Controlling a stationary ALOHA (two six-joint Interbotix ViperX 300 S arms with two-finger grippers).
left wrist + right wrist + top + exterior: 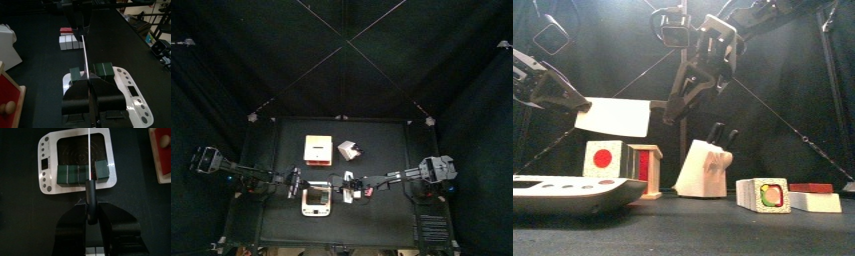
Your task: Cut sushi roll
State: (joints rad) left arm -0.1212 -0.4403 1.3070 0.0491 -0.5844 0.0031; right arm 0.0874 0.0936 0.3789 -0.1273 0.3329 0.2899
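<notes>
From the top I see the sushi roll (315,199) on a white scale (315,209) near the black bench's (385,135) front edge. My right wrist view shows the right pincer (89,203) clamped on a knife (89,158), blade crossing the roll's long axis. My left wrist view shows the left pincer (89,79) closed, apparently on that blade's tip.

The scale (315,206) is placed near the table's (385,140) front edge, left of centre, with the sushi roll (81,172) laid across its platform. The knife (616,117) is held above it between the two arms — the right gripper (89,203) is clamped on the handle (89,190), with the blade over the roll. Behind the scale, toward the middle of the table, the box (317,150) is set, and the knife block (350,152) just to its right. Cut pieces (787,195) are grouped at the front right.
</notes>
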